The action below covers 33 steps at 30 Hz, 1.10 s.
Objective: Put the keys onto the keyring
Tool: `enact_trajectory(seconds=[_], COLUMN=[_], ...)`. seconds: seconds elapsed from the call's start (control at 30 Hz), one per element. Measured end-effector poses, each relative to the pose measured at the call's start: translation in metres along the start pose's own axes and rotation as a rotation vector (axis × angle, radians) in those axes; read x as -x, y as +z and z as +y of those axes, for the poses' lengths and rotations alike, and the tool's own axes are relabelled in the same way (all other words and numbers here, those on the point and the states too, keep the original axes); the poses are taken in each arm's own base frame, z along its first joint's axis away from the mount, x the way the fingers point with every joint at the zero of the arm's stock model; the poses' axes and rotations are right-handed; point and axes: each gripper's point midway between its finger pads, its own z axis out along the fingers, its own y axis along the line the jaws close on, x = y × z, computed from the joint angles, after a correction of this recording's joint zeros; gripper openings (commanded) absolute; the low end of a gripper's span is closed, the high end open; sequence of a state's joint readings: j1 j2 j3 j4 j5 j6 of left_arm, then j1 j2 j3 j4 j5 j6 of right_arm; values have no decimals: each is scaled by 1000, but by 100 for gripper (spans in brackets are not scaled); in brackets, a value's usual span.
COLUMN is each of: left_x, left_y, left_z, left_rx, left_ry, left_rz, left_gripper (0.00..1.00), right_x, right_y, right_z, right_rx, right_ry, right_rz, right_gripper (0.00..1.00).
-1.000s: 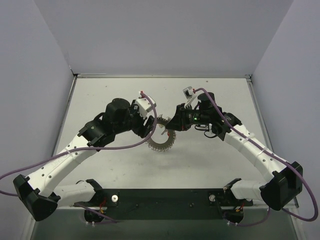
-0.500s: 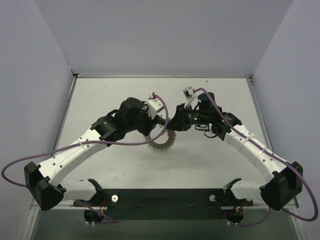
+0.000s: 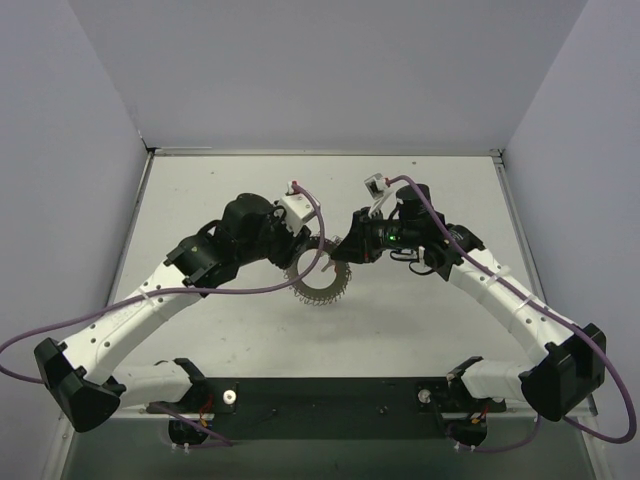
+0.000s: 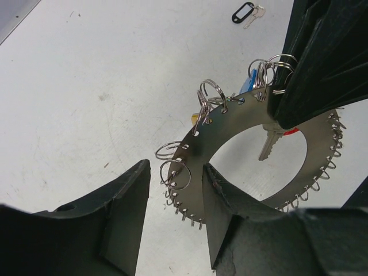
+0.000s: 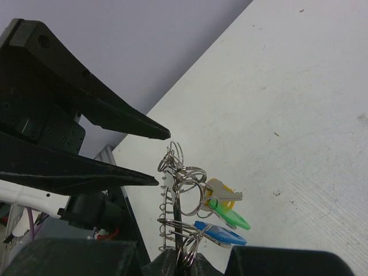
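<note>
My left claw (image 4: pixel 174 172) is spread apart, its fingers just beside the ring's (image 4: pixel 230 118) near rim; I can't tell if they touch it. The ring carries small wire loops (image 4: pixel 214 92) and the keys (image 5: pixel 225 221), yellow, green and blue, hanging from one side. My right claw (image 5: pixel 184 261) is clamped on the ring's opposite rim. A black-tagged key (image 4: pixel 244 11) lies on the table (image 4: pixel 86 86) beyond the ring.

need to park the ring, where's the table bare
The centre is crowded: the open left gripper and the right gripper, shut on the toothed silvery metal keyring, meet there. Bare white table lies beyond them up to the back wall, and between the keyring and the black base rail.
</note>
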<state>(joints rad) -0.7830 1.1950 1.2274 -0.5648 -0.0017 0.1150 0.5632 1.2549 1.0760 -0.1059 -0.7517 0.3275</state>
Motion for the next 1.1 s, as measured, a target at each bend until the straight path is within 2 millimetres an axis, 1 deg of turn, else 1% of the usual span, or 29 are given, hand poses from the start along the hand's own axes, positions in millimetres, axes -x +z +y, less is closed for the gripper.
enact_trajectory(seconds=[0.07,0.23,0.33,0.4,0.6,0.63,0.77,0.9,1.0,1.1], left_x=[3,7,8,8,7,6,0,-2,-2,-5], left_y=[-4,-11,-12,-12,-11,-9,-5,-3,-2,0], left_z=[0,-4,-5,-6,-7,-7,-4,-2,-2,-1], left_rx=[-17,-58,-70,-78,-82,-81,-68,-53,-52,-50], left_ry=[-5,-13,-13,-14,-13,-13,-15,-15,-14,-11], left_rz=[-15,-46,-52,-53,-46,-41,-17,-7,-4,7], left_gripper=[59,60,61,65,64,61,59,59,64,65], right_x=[-1,-3,-3,-3,-3,-3,-3,-3,-2,-2], right_y=[0,0,-1,-1,-1,-1,-1,-1,-1,-1], right_z=[0,0,0,0,0,0,0,0,0,-1], right_rx=[1,4,5,4,4,5,4,4,4,2], right_ry=[-2,-4,-6,-6,-7,-7,-7,-7,-7,-6], right_rz=[3,10,11,11,11,11,11,11,10,9], right_gripper=[0,0,0,0,0,0,0,0,0,0])
